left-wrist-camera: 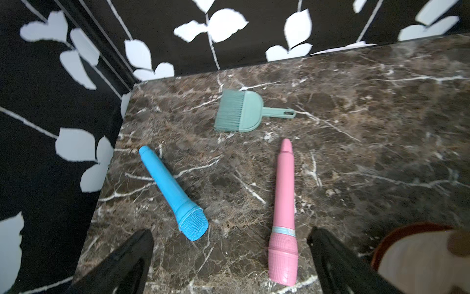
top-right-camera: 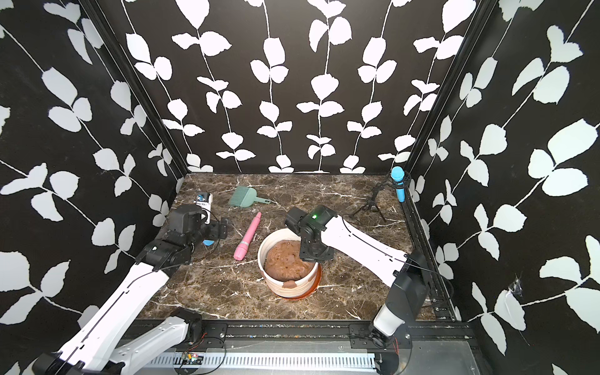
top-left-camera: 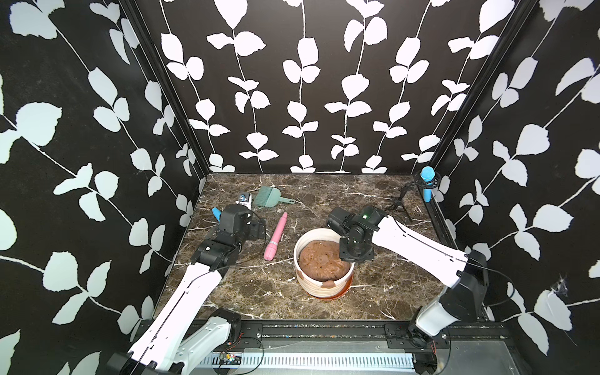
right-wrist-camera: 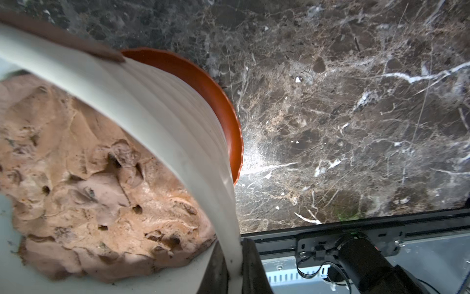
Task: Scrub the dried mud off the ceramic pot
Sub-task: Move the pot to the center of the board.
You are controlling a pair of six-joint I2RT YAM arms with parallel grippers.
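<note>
The ceramic pot [top-left-camera: 313, 287] stands nearest the front edge of the marble table [top-left-camera: 259, 292], a little right of the middle. It is upright in its orange saucer [top-left-camera: 344, 290], mouth up, its axis vertical. A lumpy brown mass of soil [top-left-camera: 323, 261] fills it. Dried mud [top-left-camera: 328, 284] sticks to the near outer wall just below the rim, with more on the wall's left side.

The right claw [right-wrist-camera: 232, 257] is clenched on the pot's right rim, one finger inside the wall and one outside. In both top views the wrist hides its fingers.

The left claw [left-wrist-camera: 231, 230] hangs released and empty, jaws wide, over the table left of the pot. Between it and the pot lies a pink toy microphone [top-left-camera: 276, 238], head toward the front, tail pointing back and slightly right. A blue toy microphone [left-wrist-camera: 173, 193] lies under the left arm, mostly hidden from above.

Further back a green brush [top-left-camera: 271, 198] lies flat, bristles toward the left wall, handle toward the right. Just left of it sits a small white and blue thing [top-left-camera: 244, 198], too small to tell. In the far right corner a second blue microphone [top-left-camera: 427, 183] stands on a black tripod [top-left-camera: 397, 204].
</note>
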